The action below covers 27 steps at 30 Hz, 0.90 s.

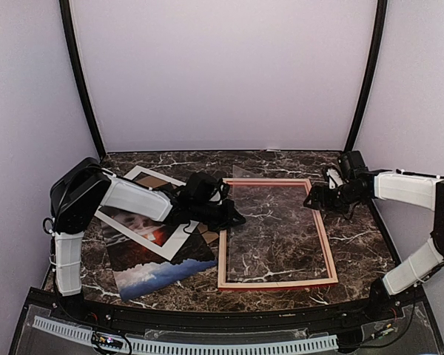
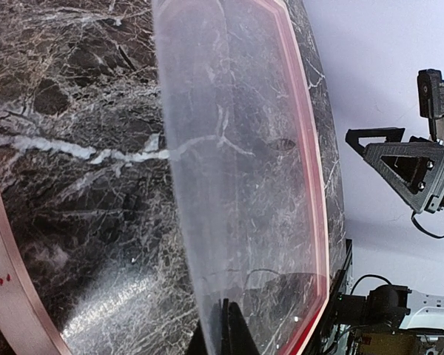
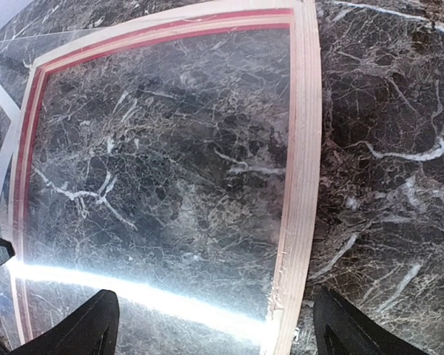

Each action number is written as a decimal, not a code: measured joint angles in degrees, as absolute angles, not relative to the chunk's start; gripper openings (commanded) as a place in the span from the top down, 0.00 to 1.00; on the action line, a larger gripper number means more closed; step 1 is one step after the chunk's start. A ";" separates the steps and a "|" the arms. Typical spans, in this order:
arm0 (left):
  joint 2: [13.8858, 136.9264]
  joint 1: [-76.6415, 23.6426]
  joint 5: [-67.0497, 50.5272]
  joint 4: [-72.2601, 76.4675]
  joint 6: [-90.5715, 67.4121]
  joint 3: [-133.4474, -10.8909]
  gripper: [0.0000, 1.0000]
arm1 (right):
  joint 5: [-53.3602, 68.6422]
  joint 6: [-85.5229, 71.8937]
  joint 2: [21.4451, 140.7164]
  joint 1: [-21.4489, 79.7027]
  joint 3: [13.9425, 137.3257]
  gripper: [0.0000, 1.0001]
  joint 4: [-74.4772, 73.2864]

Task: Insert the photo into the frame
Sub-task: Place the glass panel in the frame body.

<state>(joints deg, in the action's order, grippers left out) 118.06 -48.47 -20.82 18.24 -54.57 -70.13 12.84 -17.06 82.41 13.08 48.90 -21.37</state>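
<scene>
1. My left gripper (image 1: 239, 219) is pinched shut on the left edge of a clear pane (image 1: 277, 229) over the frame (image 1: 277, 283).
2. My right gripper (image 1: 316, 198) is spread wide and empty above the frame's far right corner.
3. The frame lies pale side up, centre-right on the tabletop (image 1: 362, 244).
4. The photo (image 1: 159, 274) lies toward the near left corner, partly under a white mat (image 1: 181, 238).

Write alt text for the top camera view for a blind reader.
A wooden frame lies pale side up on a marble table; the left gripper pinches a clear sheet over it, the open right gripper near its far right corner. The photo lies left.
</scene>
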 measured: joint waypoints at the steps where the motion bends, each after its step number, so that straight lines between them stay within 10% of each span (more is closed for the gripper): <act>1: 118.06 -48.47 -20.86 18.20 -54.54 -70.15 1.00 | 12.58 -17.10 82.41 13.08 49.12 0.08 -21.34; 27: 118.08 -48.16 -21.78 16.47 -54.35 -71.02 1.00 | 8.14 -18.06 83.70 13.08 52.71 0.07 -22.94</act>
<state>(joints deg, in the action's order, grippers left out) 118.08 -48.16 -21.78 16.47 -54.35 -71.02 8.14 -18.06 83.70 13.08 52.71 -22.94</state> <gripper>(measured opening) 0.015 0.930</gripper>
